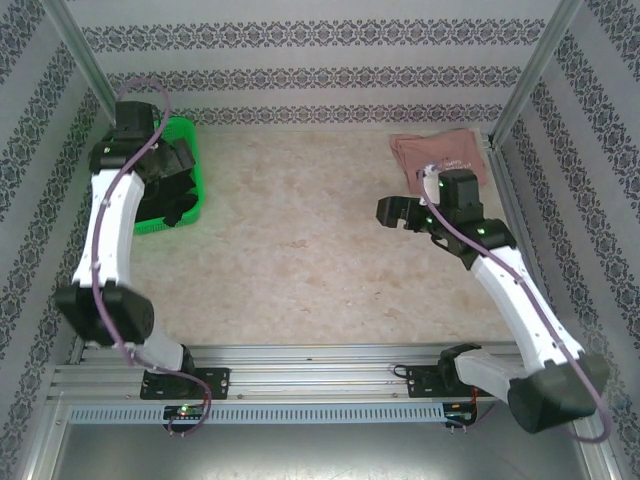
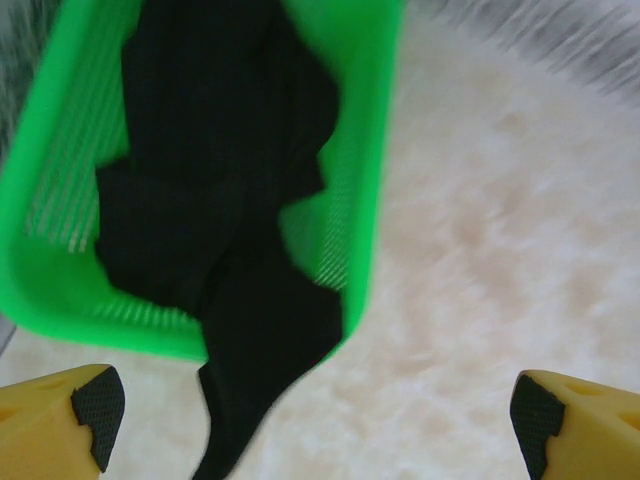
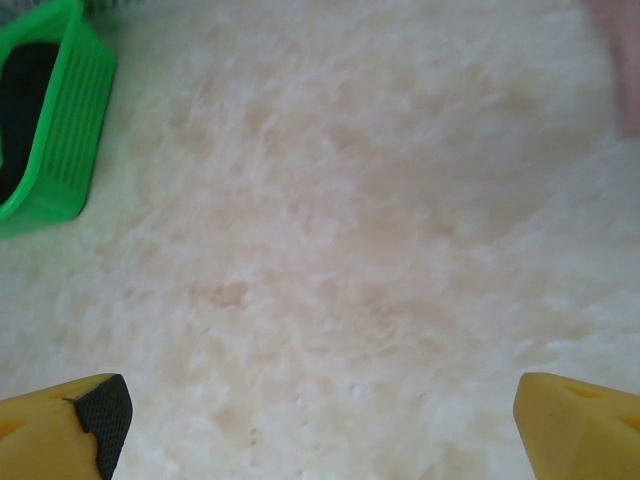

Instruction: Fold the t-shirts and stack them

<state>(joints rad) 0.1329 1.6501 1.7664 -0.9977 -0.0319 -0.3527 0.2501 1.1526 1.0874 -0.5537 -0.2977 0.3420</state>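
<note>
The black tee (image 2: 220, 200) lies crumpled in the green basket (image 2: 372, 150) at the worktop's (image 1: 300, 260) far left, one end spilling over the rim. The pink tee (image 1: 440, 150) lies flat at the far right corner. The step in hand looks like fetching the black tee, which calls for lowering and pinching cloth. The left jaws hover above it, spread wide and empty. The right jaws, equally spread, hang over bare worktop.

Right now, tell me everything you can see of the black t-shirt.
The black t-shirt is plain, soft-looking dark cloth with no print visible, crumpled and unfolded. It lies heaped inside the green mesh basket at the far left of the table, with one limp end spilling over the basket's rim onto the pale tabletop. The open left claw hovers above it, not touching.
</note>
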